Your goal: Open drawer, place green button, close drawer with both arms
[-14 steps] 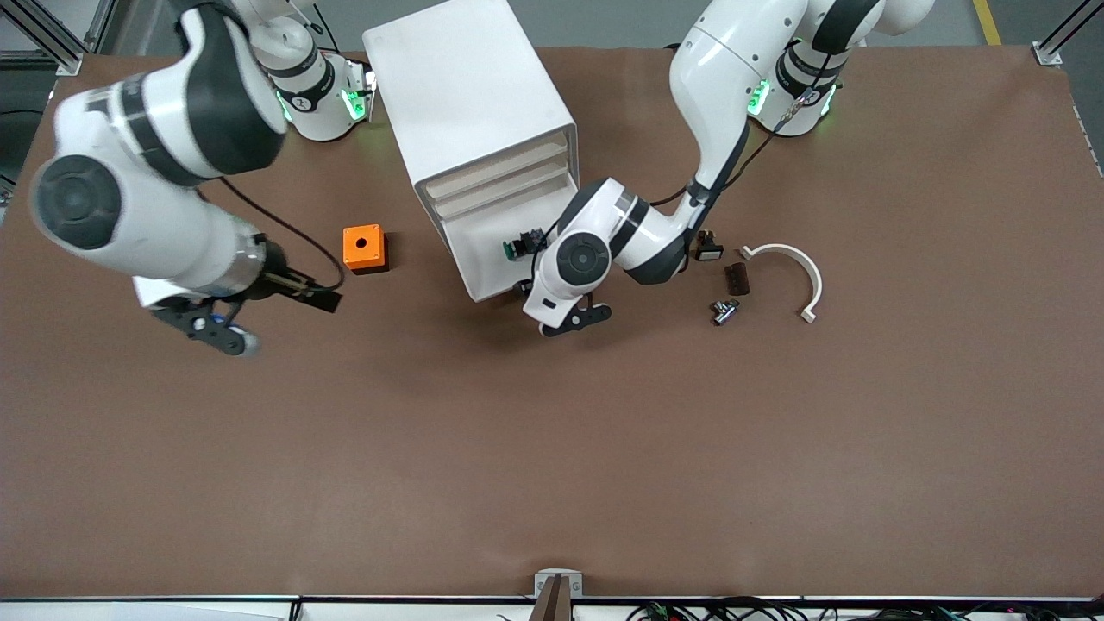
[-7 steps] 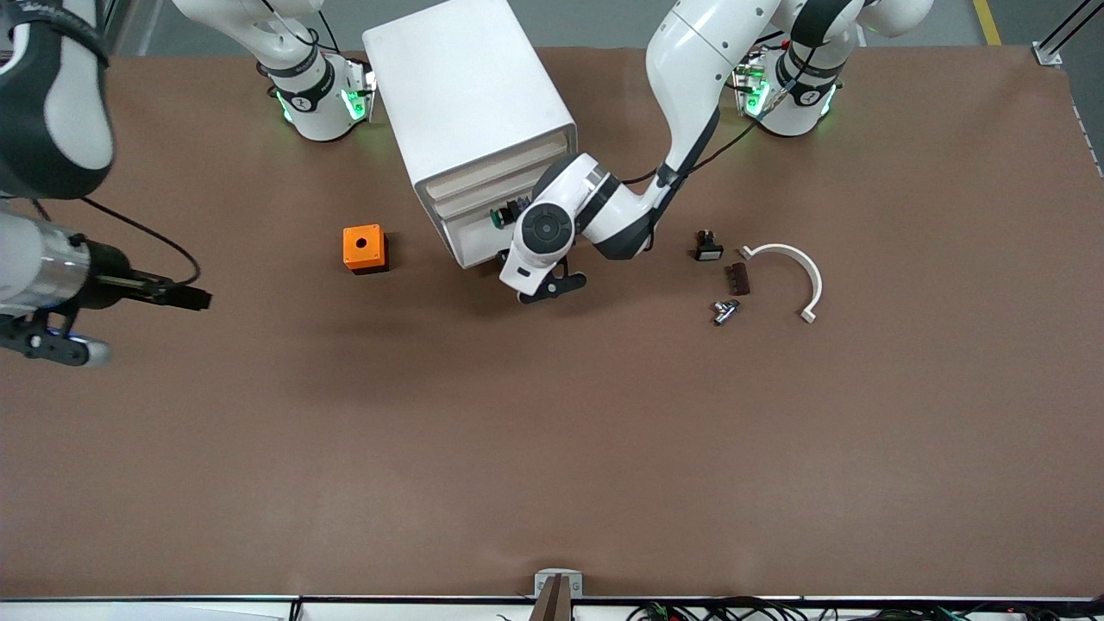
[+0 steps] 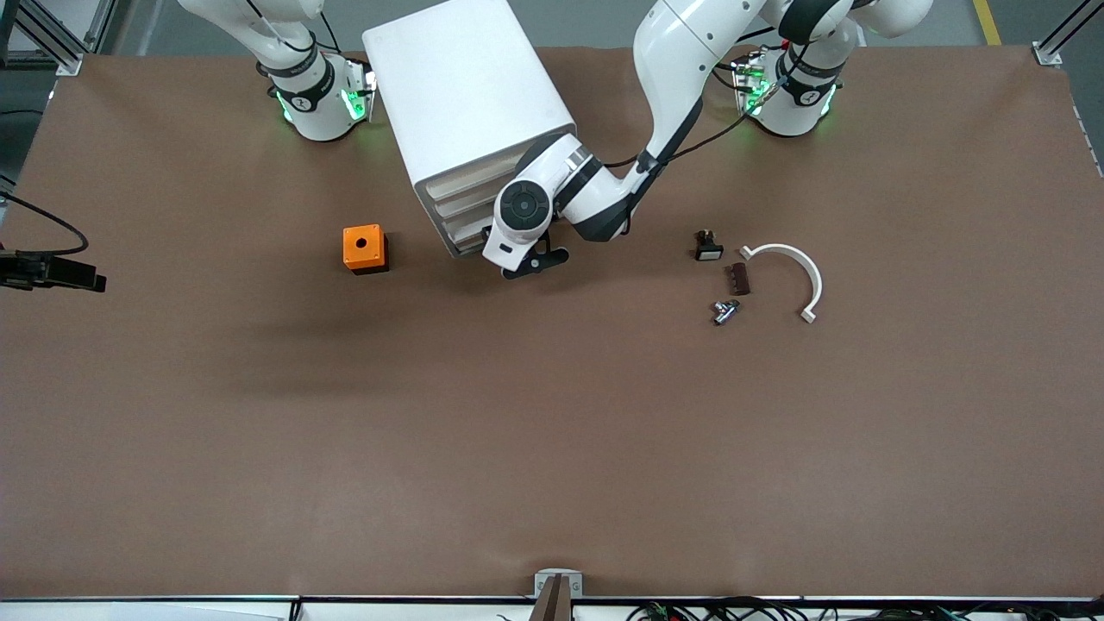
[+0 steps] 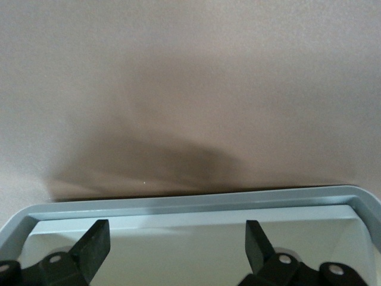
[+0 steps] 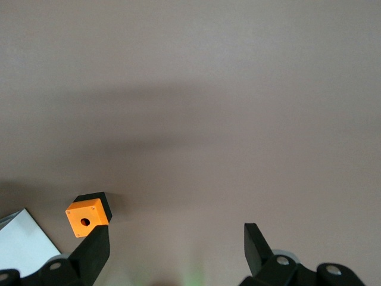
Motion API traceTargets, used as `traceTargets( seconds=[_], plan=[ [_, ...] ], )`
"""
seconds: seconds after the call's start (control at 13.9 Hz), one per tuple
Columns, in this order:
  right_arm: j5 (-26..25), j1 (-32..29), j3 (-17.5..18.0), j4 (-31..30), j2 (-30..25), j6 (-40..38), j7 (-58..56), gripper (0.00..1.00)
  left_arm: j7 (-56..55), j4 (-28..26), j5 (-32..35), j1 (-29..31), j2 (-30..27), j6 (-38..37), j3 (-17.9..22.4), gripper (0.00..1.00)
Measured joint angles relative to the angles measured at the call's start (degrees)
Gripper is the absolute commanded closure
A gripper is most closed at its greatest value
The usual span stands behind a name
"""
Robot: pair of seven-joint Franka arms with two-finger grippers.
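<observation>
The white cabinet (image 3: 466,95) stands between the two bases. My left gripper (image 3: 536,261) hangs at its front, fingers open. In the left wrist view the left gripper (image 4: 175,229) straddles nothing, with the cabinet's rim (image 4: 190,199) and the shut drawer's pale front just beneath it. The drawer (image 3: 470,243) is pushed in, flush with the cabinet's front. The button is hidden. My right gripper (image 5: 175,232) is open and empty, high over the table at the right arm's end. Only a black bit of that hand (image 3: 52,272) shows in the front view.
An orange cube (image 3: 364,247) with a round hole sits beside the cabinet toward the right arm's end. Toward the left arm's end lie a small black part (image 3: 708,247), a dark brown piece (image 3: 737,278), a metal fitting (image 3: 724,310) and a white curved clip (image 3: 798,272).
The left hand has moved in toward the cabinet and the drawer has slid in with it, hiding the button. The right arm has swung away, almost out of the front view.
</observation>
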Motion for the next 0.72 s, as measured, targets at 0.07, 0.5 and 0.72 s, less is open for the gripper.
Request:
traceTargets(
  seconds=[0.07,0.5,0.72],
  plan=[
    [0.0,-0.1,0.0,0.0,0.0,0.0,0.0,0.00,0.0,-0.1,0.0,-0.1,0.0,1.2,-0.1,0.00],
    [0.1,-0.1,0.8,0.0,0.1,-0.1,0.5,0.00,-0.1,-1.2,0.0,0.1,-0.3,4.4,-0.8,0.00],
    [0.4,-0.1,0.9,0.0,0.1,-0.1,0.6,0.00,-0.2,-1.0,0.0,3.7,-2.9,4.8,0.7,0.00]
  ],
)
